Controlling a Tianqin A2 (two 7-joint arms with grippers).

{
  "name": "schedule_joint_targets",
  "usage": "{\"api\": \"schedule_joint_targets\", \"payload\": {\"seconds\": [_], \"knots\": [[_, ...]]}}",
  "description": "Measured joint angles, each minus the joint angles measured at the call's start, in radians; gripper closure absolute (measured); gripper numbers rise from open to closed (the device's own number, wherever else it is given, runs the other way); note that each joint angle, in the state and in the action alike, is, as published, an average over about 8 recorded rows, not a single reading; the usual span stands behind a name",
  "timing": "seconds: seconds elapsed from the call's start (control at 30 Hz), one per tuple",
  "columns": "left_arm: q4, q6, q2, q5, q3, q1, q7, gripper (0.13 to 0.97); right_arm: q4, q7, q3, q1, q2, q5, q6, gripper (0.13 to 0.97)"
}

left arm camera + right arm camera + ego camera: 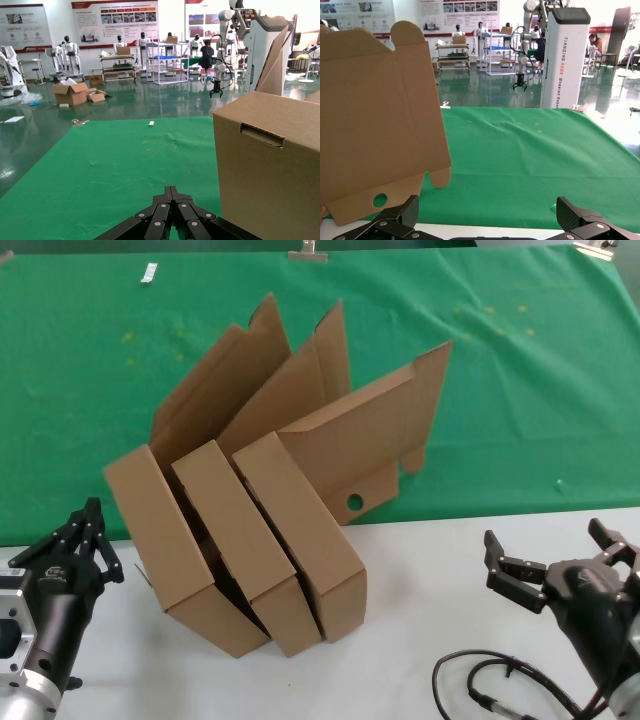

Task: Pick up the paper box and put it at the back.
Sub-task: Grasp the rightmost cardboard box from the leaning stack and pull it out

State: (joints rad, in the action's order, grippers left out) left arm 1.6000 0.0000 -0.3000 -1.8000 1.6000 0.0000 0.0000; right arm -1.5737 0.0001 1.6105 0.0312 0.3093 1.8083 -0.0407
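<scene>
Nearest the head camera I note both arms held above the white tabletop (420, 640), neither touching any cardboard. By size, I record first the green cloth (520, 390), the back zone, spreading well beyond the cartons and bare apart from a few yellowish specks. Next come three alike brown cartons leaning side by side, trays on the white top, lids raised over the cloth edge. I take the paper box (305, 530) to be the one nearest my right arm, with the small round hole in its lid; which carton is meant is my judgement only. The middle box (240, 540) presses against it, and the far-left box (160, 550) stands beyond that. My right gripper (555, 545) sits well apart from the paper box on its open side, fingers spread wide and empty. My left gripper (90, 525) hovers just beside the far-left box, fingers drawn together to a point, holding nothing. The pick has not begun. To do it well, I would approach from the free side, take the tray wall and not the floppy lid, lift clear before travelling so the neighbours do not drag or topple, then set it flat on bare cloth beyond the raised lids.
</scene>
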Motion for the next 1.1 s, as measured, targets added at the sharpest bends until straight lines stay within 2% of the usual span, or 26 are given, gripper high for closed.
{"api": "schedule_joint_targets", "payload": {"seconds": [0.33, 0.5, 0.77, 0.87, 1.0, 1.1], "knots": [[0.000, 0.000, 0.000, 0.000, 0.000, 0.000, 0.000, 0.910, 0.000, 0.000, 0.000, 0.000, 0.000, 0.000, 0.000, 0.129], [0.000, 0.000, 0.000, 0.000, 0.000, 0.000, 0.000, 0.897, 0.008, -0.033, -0.040, 0.007, -0.024, 0.019, -0.055, 0.129], [0.000, 0.000, 0.000, 0.000, 0.000, 0.000, 0.000, 0.803, 0.053, -0.184, -0.187, 0.047, -0.061, 0.133, -0.285, 0.129], [0.000, 0.000, 0.000, 0.000, 0.000, 0.000, 0.000, 0.739, 0.071, -0.244, -0.246, 0.064, -0.058, 0.190, -0.385, 0.129], [0.000, 0.000, 0.000, 0.000, 0.000, 0.000, 0.000, 0.653, 0.099, -0.292, -0.292, 0.082, -0.015, 0.250, -0.519, 0.129], [0.000, 0.000, 0.000, 0.000, 0.000, 0.000, 0.000, 0.605, 0.120, -0.284, -0.280, 0.093, 0.062, 0.266, -0.615, 0.129]]}}
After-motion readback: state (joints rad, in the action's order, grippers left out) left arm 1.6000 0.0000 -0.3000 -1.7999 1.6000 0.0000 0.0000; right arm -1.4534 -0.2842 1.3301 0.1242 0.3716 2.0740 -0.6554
